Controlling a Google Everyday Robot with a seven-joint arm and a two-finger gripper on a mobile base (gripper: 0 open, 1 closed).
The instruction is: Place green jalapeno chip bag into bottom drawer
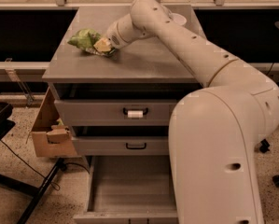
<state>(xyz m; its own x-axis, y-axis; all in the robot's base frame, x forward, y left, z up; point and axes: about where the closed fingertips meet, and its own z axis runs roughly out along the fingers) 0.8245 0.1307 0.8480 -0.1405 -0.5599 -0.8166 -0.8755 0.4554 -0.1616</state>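
Upper left: gripper at the green jalapeno chip bag on the cabinet top, grip cannot be told; bottom drawer, lower centre, stands open, not yet holding the bag

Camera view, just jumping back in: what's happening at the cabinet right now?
The robot's arm is stretched over the grey cabinet top, with the gripper at the green jalapeno chip bag near the top's back left corner. The bag lies on the top and, as far as I can tell, is not lifted. The bottom drawer is pulled open below, its flat grey inside showing, so the placing is not yet done.
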